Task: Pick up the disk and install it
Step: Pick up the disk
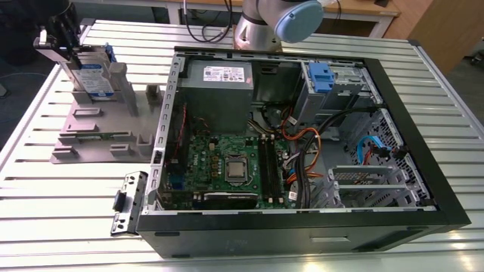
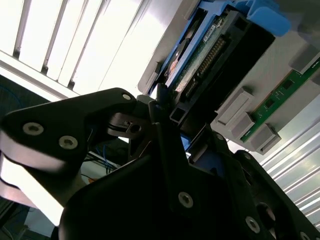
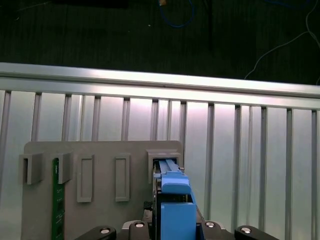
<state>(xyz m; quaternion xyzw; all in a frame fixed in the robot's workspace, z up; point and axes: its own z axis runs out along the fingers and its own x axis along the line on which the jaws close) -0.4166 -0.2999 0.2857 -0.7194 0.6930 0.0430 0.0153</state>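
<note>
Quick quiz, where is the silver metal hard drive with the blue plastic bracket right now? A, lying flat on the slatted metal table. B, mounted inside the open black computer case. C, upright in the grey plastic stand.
C: the silver hard drive stands on edge between posts of the grey plastic stand, beside the open computer case.

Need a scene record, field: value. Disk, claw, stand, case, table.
disk: flat silver metal hard drive in a blue plastic bracket, standing upright in the stand, not yet in the case
claw: black claw, right at the disk's upper end
stand: grey plastic stand with upright posts, on the exterior view's left of the case
extra in stand: green memory stick
case: open black metal computer case, lying on its side, green motherboard exposed
table: slatted aluminium table, carrying the stand and case
</note>
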